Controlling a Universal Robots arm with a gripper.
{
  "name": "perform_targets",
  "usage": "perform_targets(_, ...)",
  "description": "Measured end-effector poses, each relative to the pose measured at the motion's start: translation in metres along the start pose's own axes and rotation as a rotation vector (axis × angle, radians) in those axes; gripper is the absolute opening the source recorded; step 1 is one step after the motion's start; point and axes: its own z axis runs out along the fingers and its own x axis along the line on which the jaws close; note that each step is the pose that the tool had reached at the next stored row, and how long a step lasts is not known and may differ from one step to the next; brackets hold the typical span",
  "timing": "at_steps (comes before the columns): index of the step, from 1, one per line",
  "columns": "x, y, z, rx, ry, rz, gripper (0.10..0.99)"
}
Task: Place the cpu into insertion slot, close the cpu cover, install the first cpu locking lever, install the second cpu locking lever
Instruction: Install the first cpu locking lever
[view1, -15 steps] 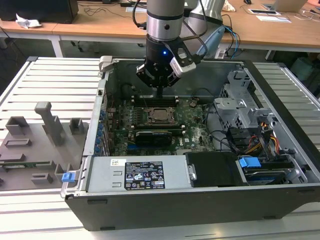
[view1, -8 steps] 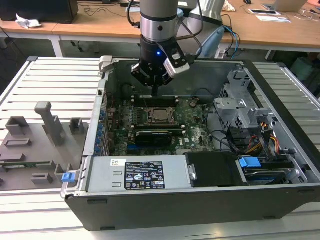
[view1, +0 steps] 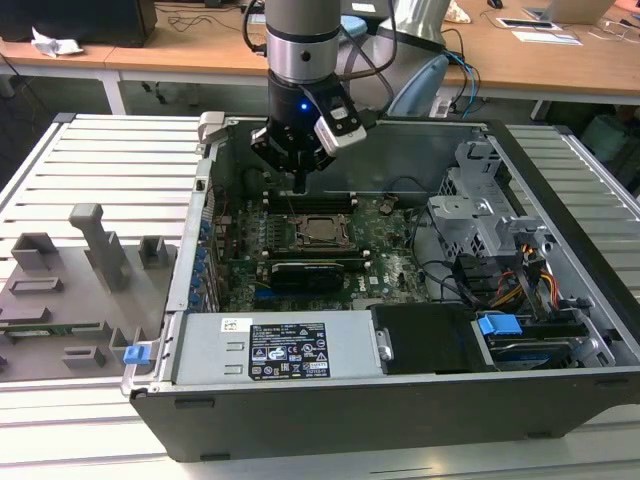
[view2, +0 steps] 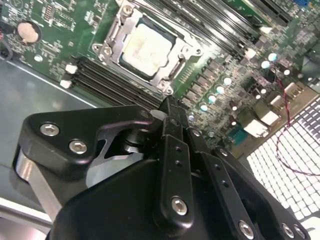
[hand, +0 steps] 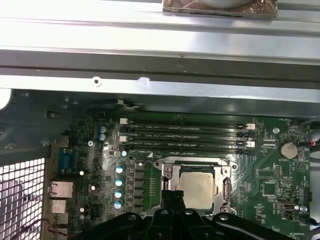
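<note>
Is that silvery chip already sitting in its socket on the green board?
Yes, in the second wrist view the cpu lies flat inside the socket frame on the board.

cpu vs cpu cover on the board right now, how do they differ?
The cpu is a solid pale silvery square; the cpu cover is a metal frame with an open centre. The cpu sits inside; the cpu cover rings it and is larger. Both lie flat on the motherboard.
</note>
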Motion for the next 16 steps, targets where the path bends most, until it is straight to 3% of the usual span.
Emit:
perform_targets(10,0.0278,0.0007,0.0035,0.000,-0.0028,-0.001,0.102)
perform_targets(16,0.0346,0.0049,0.0106,0.000,-0.0027,-0.003,0.102)
